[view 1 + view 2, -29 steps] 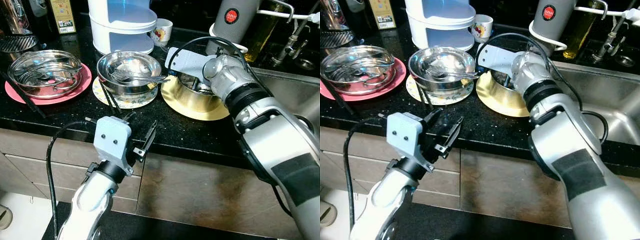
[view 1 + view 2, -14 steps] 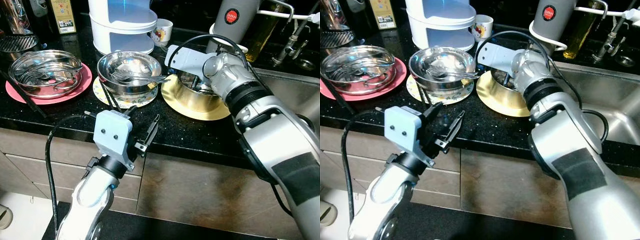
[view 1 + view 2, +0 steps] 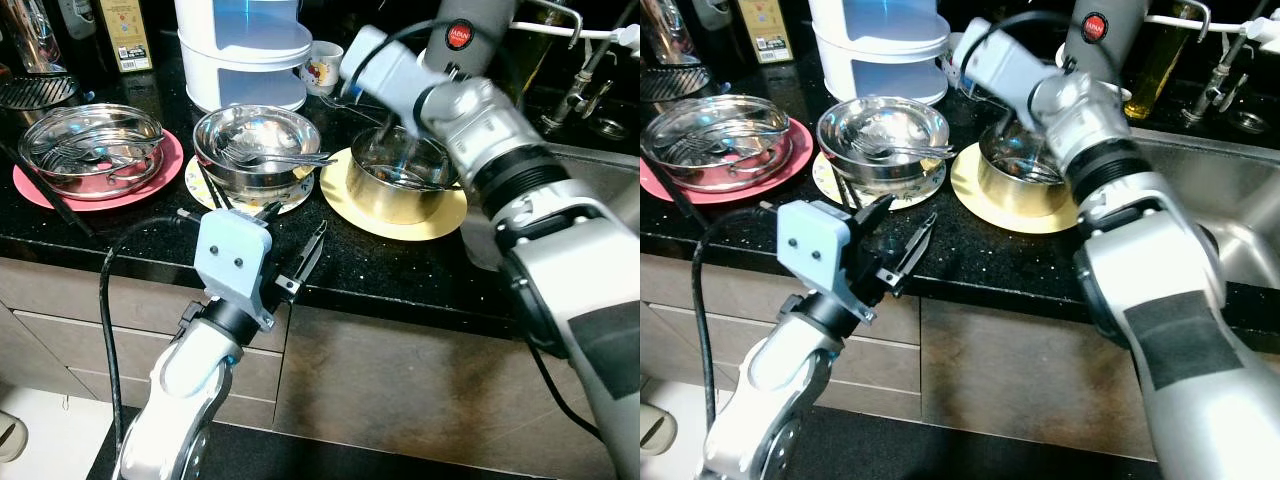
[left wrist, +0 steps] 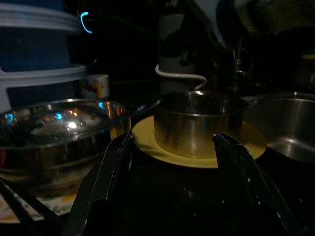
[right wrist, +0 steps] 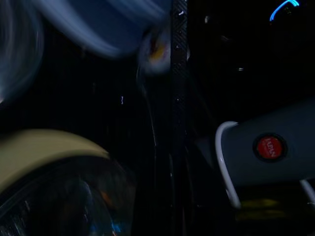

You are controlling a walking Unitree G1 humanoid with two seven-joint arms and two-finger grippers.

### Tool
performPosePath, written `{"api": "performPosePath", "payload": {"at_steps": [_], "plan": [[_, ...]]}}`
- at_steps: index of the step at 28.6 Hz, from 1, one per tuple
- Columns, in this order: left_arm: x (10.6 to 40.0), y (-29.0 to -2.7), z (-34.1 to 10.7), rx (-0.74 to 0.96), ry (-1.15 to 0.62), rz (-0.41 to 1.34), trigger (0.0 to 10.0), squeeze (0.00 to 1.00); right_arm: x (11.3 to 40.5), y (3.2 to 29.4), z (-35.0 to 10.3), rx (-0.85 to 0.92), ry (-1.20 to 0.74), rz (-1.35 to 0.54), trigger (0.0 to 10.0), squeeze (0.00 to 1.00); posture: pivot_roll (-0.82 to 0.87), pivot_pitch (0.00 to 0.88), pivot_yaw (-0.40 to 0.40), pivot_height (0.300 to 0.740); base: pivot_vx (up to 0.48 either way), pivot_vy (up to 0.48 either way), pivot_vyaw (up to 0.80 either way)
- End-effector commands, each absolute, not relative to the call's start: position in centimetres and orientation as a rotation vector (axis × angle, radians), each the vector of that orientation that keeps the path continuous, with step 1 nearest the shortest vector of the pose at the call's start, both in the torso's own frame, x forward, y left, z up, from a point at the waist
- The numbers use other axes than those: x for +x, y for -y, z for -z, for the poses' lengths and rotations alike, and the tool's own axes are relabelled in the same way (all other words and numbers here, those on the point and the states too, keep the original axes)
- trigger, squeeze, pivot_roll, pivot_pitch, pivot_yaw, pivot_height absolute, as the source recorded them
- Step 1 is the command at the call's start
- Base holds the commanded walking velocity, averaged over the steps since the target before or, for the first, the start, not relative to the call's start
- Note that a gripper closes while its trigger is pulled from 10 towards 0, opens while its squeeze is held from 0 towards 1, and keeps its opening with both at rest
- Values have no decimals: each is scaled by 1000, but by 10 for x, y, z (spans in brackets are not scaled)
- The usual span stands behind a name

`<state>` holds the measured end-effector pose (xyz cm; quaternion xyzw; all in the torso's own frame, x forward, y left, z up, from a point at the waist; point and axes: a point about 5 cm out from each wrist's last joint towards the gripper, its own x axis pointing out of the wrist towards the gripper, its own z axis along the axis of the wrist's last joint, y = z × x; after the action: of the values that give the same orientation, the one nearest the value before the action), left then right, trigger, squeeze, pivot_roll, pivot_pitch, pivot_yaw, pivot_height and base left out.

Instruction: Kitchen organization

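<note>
Right claw point(image 3: 395, 140) has lifted out of the pot point(image 3: 400, 180) just below it — grip unclear, likely repositioning; left claw point(image 3: 290, 250) hovers released before the tabletop point(image 3: 400, 270).

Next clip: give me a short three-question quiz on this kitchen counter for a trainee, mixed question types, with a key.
1. True or false: the steel pot stands on the pink plate.
2. Which bowl holds a fork? A. the middle bowl B. none
3. Are the left gripper fingers open or shut?

Key:
1. False; it stands on the yellow plate.
2. A
3. Open, over the counter edge.
</note>
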<state>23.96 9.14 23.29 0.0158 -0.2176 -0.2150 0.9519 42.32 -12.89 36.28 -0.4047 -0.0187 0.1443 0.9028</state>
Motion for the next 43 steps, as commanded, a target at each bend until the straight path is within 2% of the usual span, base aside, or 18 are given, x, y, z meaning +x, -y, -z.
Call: {"api": "performPosePath", "payload": {"at_steps": [1, 2, 3, 4, 5, 6, 7, 8, 9, 11, 13, 17, 20, 23, 34, 43], "plan": [[242, -89, -230, 27, 436, 456, 10000, 0, 420, 134, -380, -707, 157, -279, 0, 0, -20, 26, -116, 740, 0, 0, 0], [242, -89, -230, 27, 436, 456, 10000, 0, 420, 134, -380, -707, 157, -279, 0, 0, -20, 26, -116, 740, 0, 0, 0], [243, -89, -231, 28, 438, 457, 10000, 0, 418, 137, -390, -568, 249, -268, 0, 0, -16, 18, -114, 740, 0, 0, 0], [243, -89, -231, 28, 438, 457, 10000, 0, 418, 137, -390, -568, 249, -268, 0, 0, -16, 18, -114, 740, 0, 0, 0], [244, -89, -231, 29, 440, 457, 10000, 0, 414, 140, -399, -421, 362, -259, 0, 0, -12, 12, -114, 740, 0, 0, 0], [244, -89, -231, 29, 440, 457, 10000, 0, 414, 140, -399, -421, 362, -259, 0, 0, -12, 12, -114, 740, 0, 0, 0], [246, -89, -231, 27, 445, 452, 10000, 0, 410, 144, -405, -253, 449, -267, 10000, 0, -6, 8, -115, 740, 0, 0, 0], [246, -89, -231, 27, 445, 452, 10000, 0, 410, 144, -405, -253, 449, -267, 10000, 0, -6, 8, -115, 740, 0, 0, 0], [249, -92, -233, 19, 449, 434, 10000, 0, 405, 154, -404, -6, 532, -309, 10000, 0, 0, 0, -113, 740, 0, 0, 0], [253, -95, -234, 10, 451, 411, 10000, 0, 398, 171, -393, 260, 613, -349, 10000, 0, 6, 0, -112, 740, 0, 0, 0], [256, -97, -232, 4, 445, 407, 10000, 0, 394, 175, -380, 392, 634, -381, 10000, 0, 6, 0, -105, 740, 0, 0, 0], [257, -98, -226, 5, 428, 406, 10000, 0, 388, 173, -363, 526, 637, -422, 10000, 0, 6, 0, -102, 740, 0, 0, 0], [257, -98, -223, 10, 418, 407, 10000, 0, 384, 171, -355, 561, 647, -434, 10000, 0, 10, 0, -95, 740, 0, 0, 0], [257, -102, -216, 35, 393, 409, 10000, 0, 363, 174, -331, 650, 689, -459, 10000, 0, 16, 0, -78, 740, 0, 0, 0], [261, -107, -204, 54, 350, 401, 10000, 0, 347, 178, -290, 690, 577, -428, 10000, 0, 7, 0, -55, 740, 0, 0, 0], [263, -111, -199, 58, 329, 387, 10000, 0, 343, 174, -284, 724, 548, -428, 10000, 0, 10, 0, -52, 740, 0, 0, 0]]}}
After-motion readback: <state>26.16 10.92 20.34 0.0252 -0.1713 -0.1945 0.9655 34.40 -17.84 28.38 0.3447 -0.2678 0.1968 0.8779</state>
